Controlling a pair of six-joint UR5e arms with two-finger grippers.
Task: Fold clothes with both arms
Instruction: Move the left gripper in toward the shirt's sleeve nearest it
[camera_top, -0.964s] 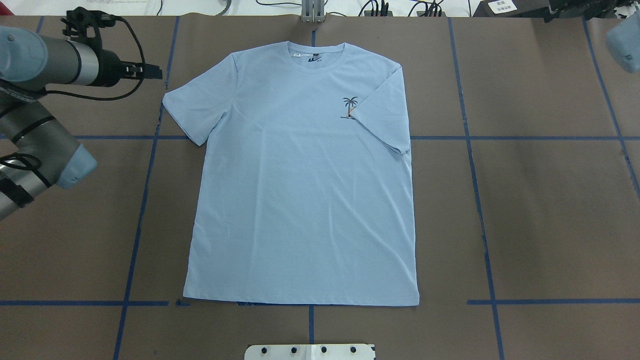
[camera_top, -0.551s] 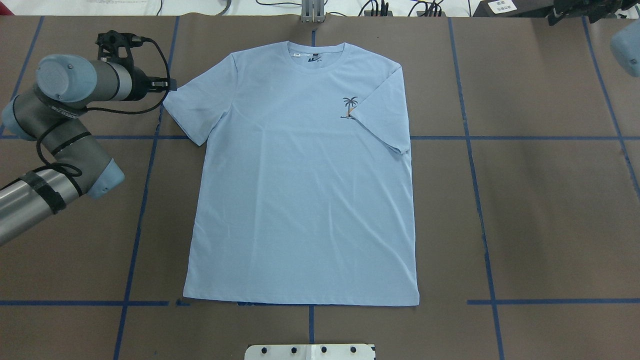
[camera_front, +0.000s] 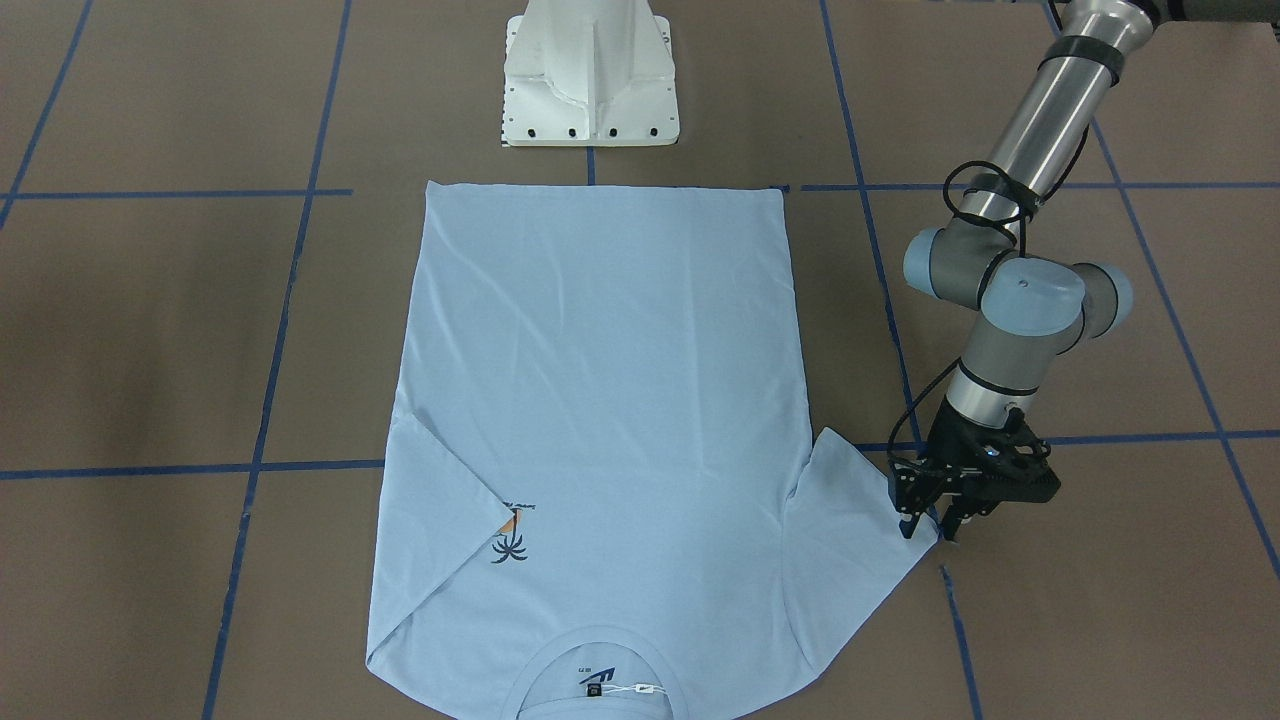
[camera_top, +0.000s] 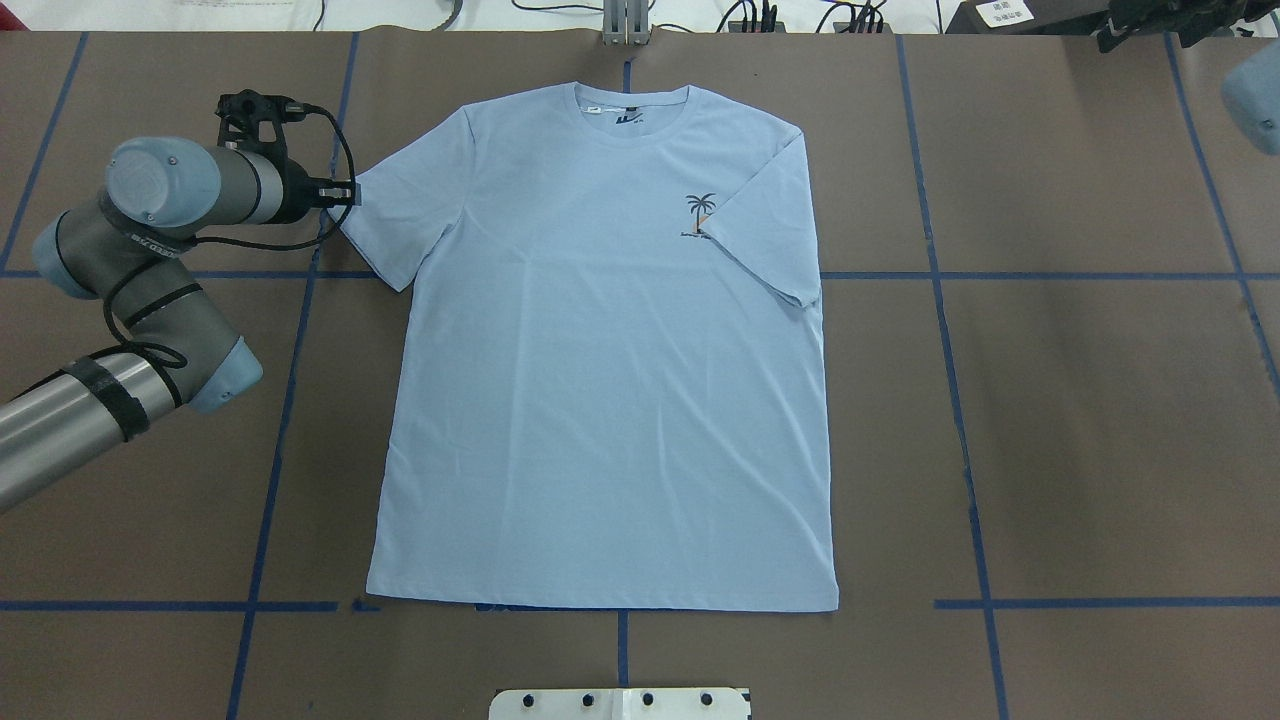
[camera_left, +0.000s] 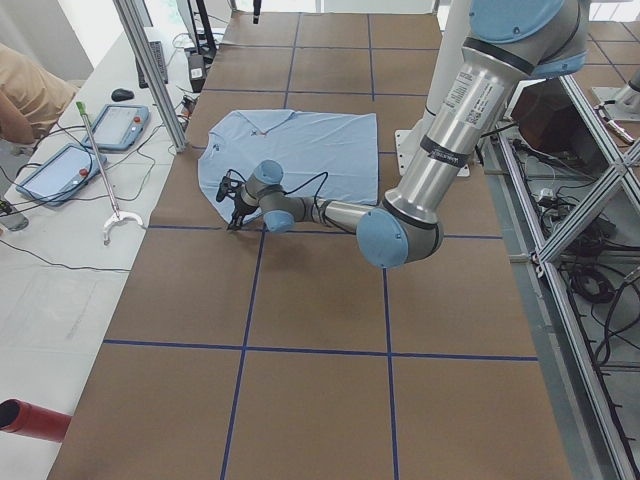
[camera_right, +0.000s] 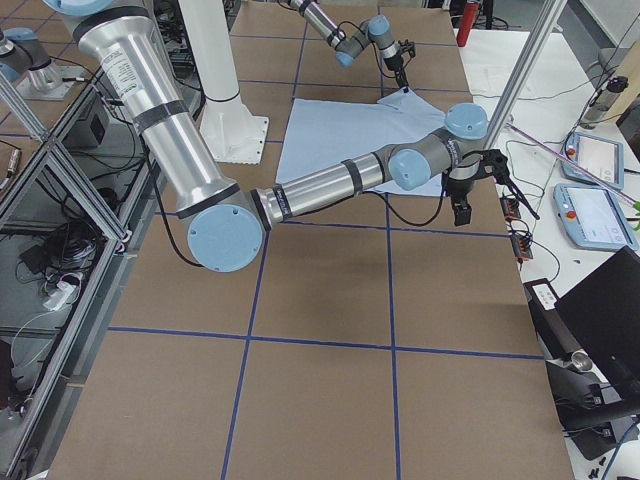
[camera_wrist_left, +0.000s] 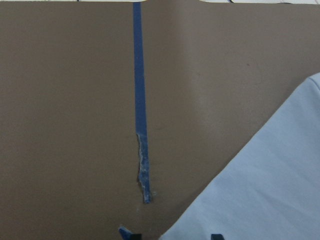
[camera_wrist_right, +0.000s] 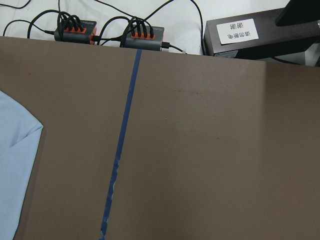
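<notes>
The light blue T-shirt (camera_top: 600, 400) lies flat and face up on the brown table, collar (camera_top: 630, 105) at the far side. The sleeve on the overhead view's right is folded in beside the palm-tree print (camera_top: 700, 213). The other sleeve (camera_front: 850, 520) is spread out. My left gripper (camera_front: 926, 527) is half open and closing, low at that sleeve's outer tip, one finger on each side of the corner; the left wrist view shows the sleeve edge (camera_wrist_left: 270, 190). My right gripper (camera_right: 461, 205) hangs above bare table past the shirt's far right corner; it is open.
The white pedestal base (camera_front: 590, 80) stands at the near edge behind the hem. Blue tape lines (camera_top: 940, 270) grid the table. Power strips and cables (camera_wrist_right: 145, 35) and a black labelled box (camera_wrist_right: 240, 32) line the far edge. Operator tablets (camera_right: 595, 160) lie beyond it.
My left arm has lowered its gripper to the spread sleeve's tip. The shirt has not moved.
</notes>
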